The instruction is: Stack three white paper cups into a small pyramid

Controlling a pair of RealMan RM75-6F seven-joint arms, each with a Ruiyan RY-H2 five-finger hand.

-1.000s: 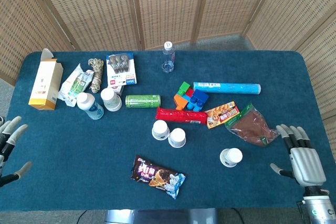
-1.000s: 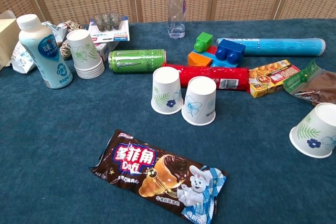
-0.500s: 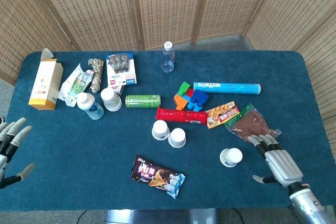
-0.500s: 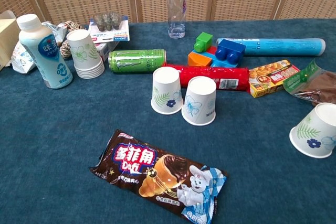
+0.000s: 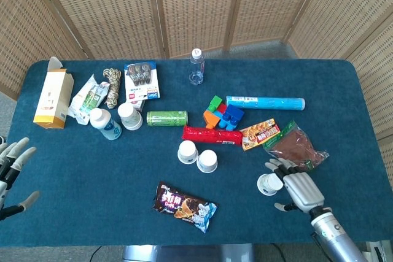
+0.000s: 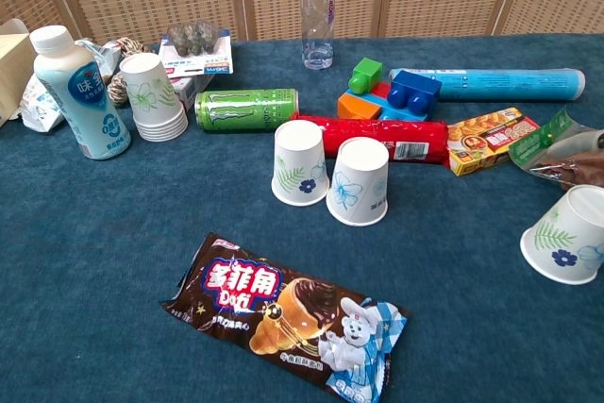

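while the right hand [image 5: 299,189] hovers with fingers spread, holding nothing, the lone cup [image 5: 270,184] stands upside down just beside its fingertips — it should wrap the wall lightly, not crush it, then carry it to the paired cups [image 5: 198,156] well off to its left.

This looks like a staged test room for robot trials, not a home or shop. A table [image 5: 184,225] covered in dark teal cloth is ringed behind and on both sides by woven wicker screens [image 5: 196,4] that shut off the surroundings. On the table lies an unrelated mix of goods: a green can [image 6: 246,109], toy blocks [image 6: 387,93], a cardboard carton [image 5: 52,98], a water bottle [image 6: 318,12].
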